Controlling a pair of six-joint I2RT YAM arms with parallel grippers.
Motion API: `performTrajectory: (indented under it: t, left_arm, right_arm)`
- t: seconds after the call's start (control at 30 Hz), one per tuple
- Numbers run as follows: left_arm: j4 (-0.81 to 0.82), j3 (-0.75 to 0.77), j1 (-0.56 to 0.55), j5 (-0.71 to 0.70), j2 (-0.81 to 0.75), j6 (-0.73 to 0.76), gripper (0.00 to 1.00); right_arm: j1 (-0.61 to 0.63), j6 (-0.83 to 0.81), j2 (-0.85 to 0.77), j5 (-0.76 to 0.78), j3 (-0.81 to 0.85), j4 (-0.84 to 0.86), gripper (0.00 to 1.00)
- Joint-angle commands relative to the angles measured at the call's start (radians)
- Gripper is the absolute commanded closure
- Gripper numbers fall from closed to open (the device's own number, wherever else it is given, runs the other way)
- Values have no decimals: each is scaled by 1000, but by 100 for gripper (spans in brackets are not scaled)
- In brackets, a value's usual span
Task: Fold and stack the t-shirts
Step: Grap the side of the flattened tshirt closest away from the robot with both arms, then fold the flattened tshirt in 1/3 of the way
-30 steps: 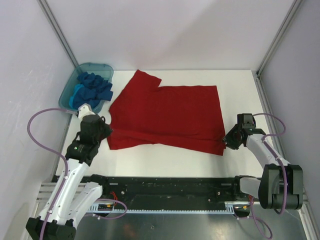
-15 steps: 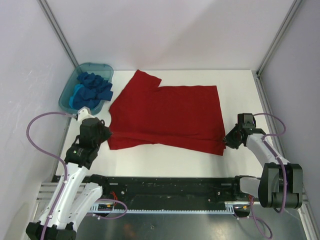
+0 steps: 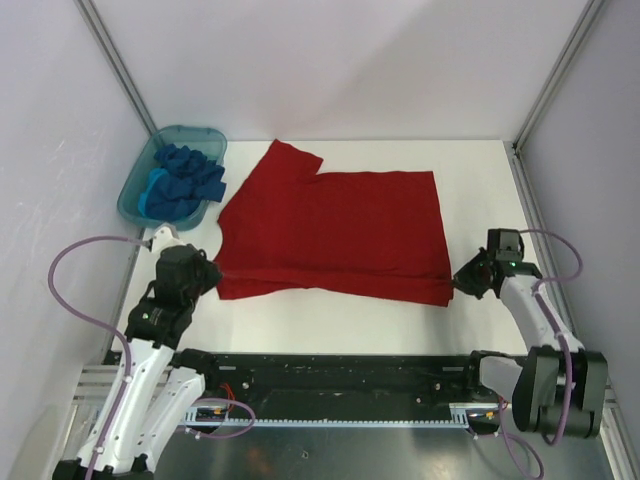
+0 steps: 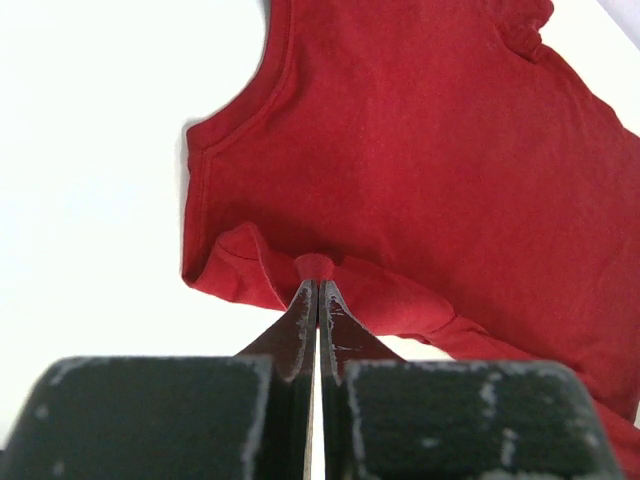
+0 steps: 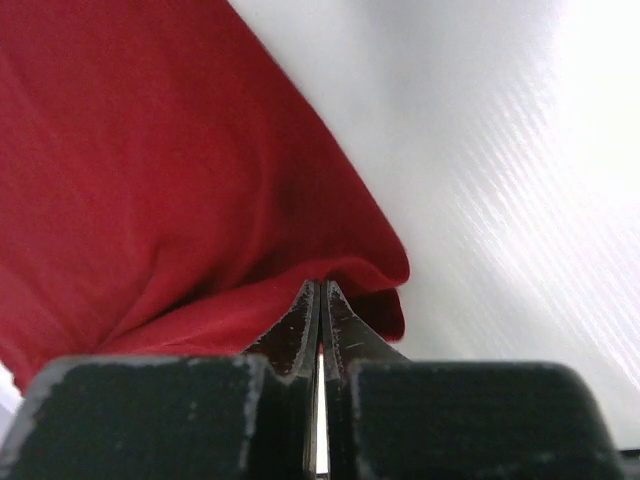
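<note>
A large red t-shirt (image 3: 335, 230) lies spread on the white table, one sleeve pointing to the back. My left gripper (image 3: 212, 272) is shut on its near left edge; the left wrist view shows the cloth (image 4: 400, 150) pinched into a small fold at the fingertips (image 4: 318, 285). My right gripper (image 3: 457, 283) is shut on its near right corner; the right wrist view shows the hem (image 5: 200, 200) bunched at the tips (image 5: 320, 288). Royal blue and lighter blue t-shirts (image 3: 185, 175) lie crumpled in the tub.
A translucent teal plastic tub (image 3: 137, 183) stands at the back left against the wall. White walls close in the table on the left, back and right. A black rail (image 3: 330, 370) runs along the near edge between the arm bases.
The left gripper has drawn slightly toward the near edge with the shirt's near edge held. The right gripper has also shifted a little to the right, stretching the hem.
</note>
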Motion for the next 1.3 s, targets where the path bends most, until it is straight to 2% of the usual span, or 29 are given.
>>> performTrajectory:
  t: [0.0, 0.23, 0.47, 0.6, 0.7, 0.93, 1.07, 1.27]
  left_arm:
    - [-75, 36, 6, -61, -65, -33, 100]
    - [-162, 73, 6, -55, -149, -58, 100]
    - [-250, 66, 5, 46, -226, -147, 100]
    - [-277, -1, 6, 114, -282, -232, 100]
    - [-275, -49, 5, 88, -284, -261, 100]
    - [-131, 68, 6, -109, -34, -157, 100]
    - [7, 167, 5, -188, 166, -65, 100]
    - [150, 258, 6, -217, 449, 25, 100]
  right_arm:
    - [-96, -25, -141, -49, 7, -126, 100]
    - [-213, -39, -265, -117, 59, -253, 100]
    - [-218, -48, -263, -95, 85, -298, 100]
    - [-214, -61, -259, -82, 69, -290, 100]
    - [-175, -54, -254, -62, 49, -232, 100]
    - [27, -33, -102, 94, 54, 10, 100]
    - [66, -41, 44, 138, 94, 128, 100]
    - [71, -68, 207, 204, 205, 180, 100]
